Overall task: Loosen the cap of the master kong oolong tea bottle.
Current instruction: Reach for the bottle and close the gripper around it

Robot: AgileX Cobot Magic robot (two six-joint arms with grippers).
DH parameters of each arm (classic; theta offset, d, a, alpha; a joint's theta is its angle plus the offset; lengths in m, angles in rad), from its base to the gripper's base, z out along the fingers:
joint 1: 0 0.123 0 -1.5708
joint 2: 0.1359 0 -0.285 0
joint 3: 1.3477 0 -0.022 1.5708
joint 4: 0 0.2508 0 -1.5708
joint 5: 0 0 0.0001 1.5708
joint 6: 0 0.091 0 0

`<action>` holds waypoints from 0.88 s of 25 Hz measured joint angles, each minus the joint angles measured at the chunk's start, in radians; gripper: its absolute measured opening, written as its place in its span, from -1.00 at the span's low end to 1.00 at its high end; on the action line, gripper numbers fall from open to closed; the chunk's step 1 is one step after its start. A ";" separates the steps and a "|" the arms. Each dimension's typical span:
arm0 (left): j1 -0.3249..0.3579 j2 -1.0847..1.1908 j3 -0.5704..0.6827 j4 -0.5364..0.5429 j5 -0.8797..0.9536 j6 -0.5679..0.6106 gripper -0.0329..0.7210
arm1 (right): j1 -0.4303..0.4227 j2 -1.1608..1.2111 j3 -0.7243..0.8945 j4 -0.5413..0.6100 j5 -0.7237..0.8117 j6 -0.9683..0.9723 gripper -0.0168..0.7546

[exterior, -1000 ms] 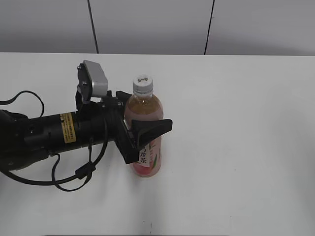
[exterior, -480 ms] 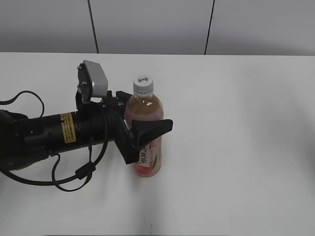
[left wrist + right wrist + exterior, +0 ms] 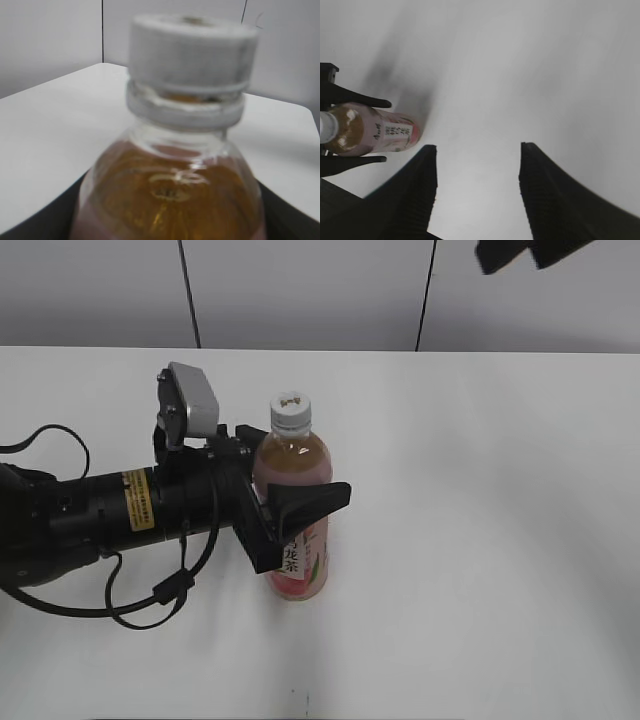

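Observation:
The master kong oolong tea bottle (image 3: 297, 510) stands upright on the white table, its pink-and-white label facing front. Its white ribbed cap (image 3: 291, 412) with a dark logo sits on top. My left gripper (image 3: 300, 515) is shut on the bottle's body below the shoulder, one black finger in front and one behind. The left wrist view shows the cap (image 3: 192, 47) and amber shoulder (image 3: 172, 195) close up and blurred. My right gripper (image 3: 477, 150) is open and empty, high above the table; it shows at the top right of the exterior view (image 3: 530, 252). It sees the bottle (image 3: 370, 131) from above.
The white table (image 3: 480, 540) spreads around the bottle. The left arm's black body and cable (image 3: 130, 590) lie along the table's left side. A grey panelled wall (image 3: 300, 290) runs behind the table.
My right gripper has come into the exterior view at the top right. The left gripper and the bottle have not moved.

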 joint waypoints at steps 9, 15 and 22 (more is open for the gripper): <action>0.000 0.000 0.000 0.000 0.000 0.000 0.27 | 0.204 0.130 -0.046 -0.041 0.002 0.285 0.09; 0.000 0.000 0.000 0.000 0.000 0.000 0.27 | 0.337 0.156 -0.051 -0.047 0.002 0.337 0.09; 0.000 0.000 0.000 0.000 0.000 0.000 0.27 | 0.407 0.219 -0.081 -0.048 0.005 0.346 0.09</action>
